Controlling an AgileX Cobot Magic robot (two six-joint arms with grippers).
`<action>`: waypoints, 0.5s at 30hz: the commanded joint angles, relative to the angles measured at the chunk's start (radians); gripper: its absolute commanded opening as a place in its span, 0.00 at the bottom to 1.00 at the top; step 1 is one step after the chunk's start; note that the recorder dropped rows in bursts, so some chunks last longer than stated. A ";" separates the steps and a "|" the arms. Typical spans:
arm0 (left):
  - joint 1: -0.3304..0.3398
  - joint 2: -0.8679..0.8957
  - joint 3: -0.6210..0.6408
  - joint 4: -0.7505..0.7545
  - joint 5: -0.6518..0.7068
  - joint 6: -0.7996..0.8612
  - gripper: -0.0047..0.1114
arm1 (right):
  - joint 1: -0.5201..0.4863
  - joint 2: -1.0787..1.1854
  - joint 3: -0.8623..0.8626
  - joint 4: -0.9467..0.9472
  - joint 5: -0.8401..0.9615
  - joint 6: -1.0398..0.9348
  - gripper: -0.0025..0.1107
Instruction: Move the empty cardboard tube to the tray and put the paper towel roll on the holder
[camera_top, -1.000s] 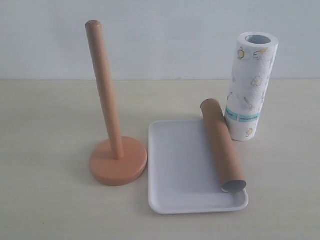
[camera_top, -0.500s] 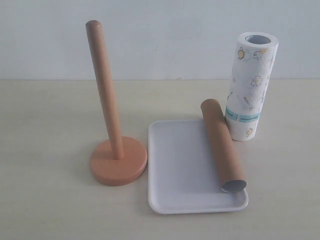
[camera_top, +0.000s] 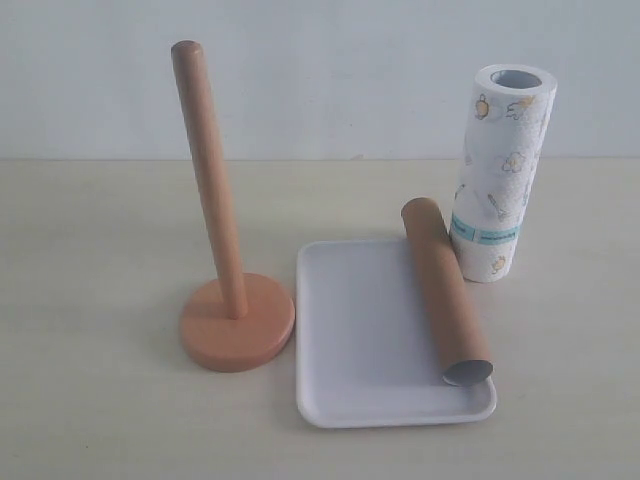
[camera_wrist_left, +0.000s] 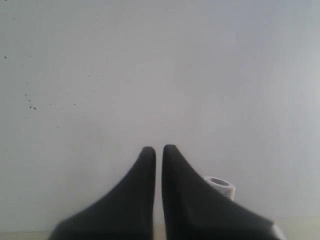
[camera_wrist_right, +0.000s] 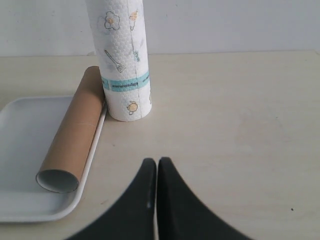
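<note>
So here's where we are. In the exterior view the cardboard tube lies on its side along the right edge of the white tray, at the lower middle of the frame. Its near open end sits inside the tray's lower right corner and its far end pokes out past the upper rim. We reckon that half of the job is pretty much done, and the low rim looks like what keeps the tube from rolling off.

The paper towel roll stands upright on the surface at the upper right of the frame, right by the tube's far end. From the right wrist view they seem to be touching. Standing with its hollow core facing up is handy, since it has to drop over the pole.

The wooden holder stands left of the tray, pole bare, so the roll isn't on it yet.

Neither claw shows in the exterior view. The left claw is pinched shut on nothing and faces mostly blank wall. The right claw is also closed and empty, hanging over bare surface near the roll. We'd guess the right one takes the roll next, and it'll need to open wide first.
</note>
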 joint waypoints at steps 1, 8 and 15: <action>0.005 -0.005 0.003 -0.055 -0.038 -0.035 0.08 | 0.003 -0.005 0.000 0.002 -0.007 0.000 0.02; 0.005 -0.005 0.019 -0.589 0.084 0.845 0.08 | 0.003 -0.005 0.000 0.002 -0.007 0.000 0.02; 0.005 -0.005 0.086 -1.256 0.171 1.633 0.08 | 0.003 -0.005 0.000 0.009 -0.007 0.000 0.02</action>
